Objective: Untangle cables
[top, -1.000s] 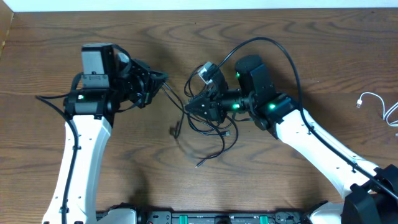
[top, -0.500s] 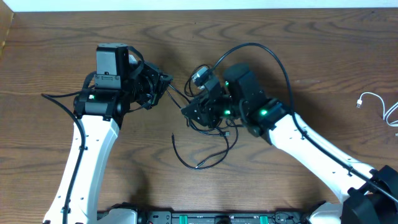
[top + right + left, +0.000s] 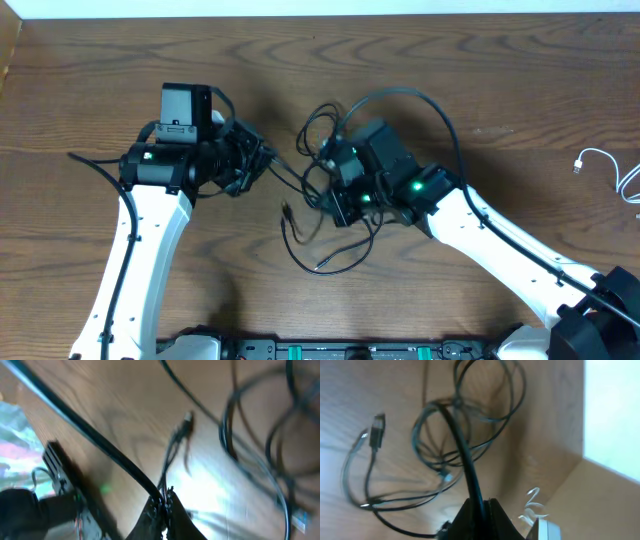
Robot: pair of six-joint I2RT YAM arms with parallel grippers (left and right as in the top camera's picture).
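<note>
While both jaws tight on black cables [image 3: 465, 457], open table [image 3: 500, 70] around; white cable [image 3: 592, 158] at right edge.

Left tool [image 3: 480, 508] and right tool [image 3: 164, 504] both pinched closed, arms angled inward

Overhead: looks straight down on the table [image 3: 520, 90], high enough to take in both arms. Left wrist: close, facing past the left gripper [image 3: 480, 506] at bottom centre onto the black cables [image 3: 465, 455]. Right wrist: closer, blurred, right gripper [image 3: 163, 501] at bottom centre. All three views share the cables.
</note>
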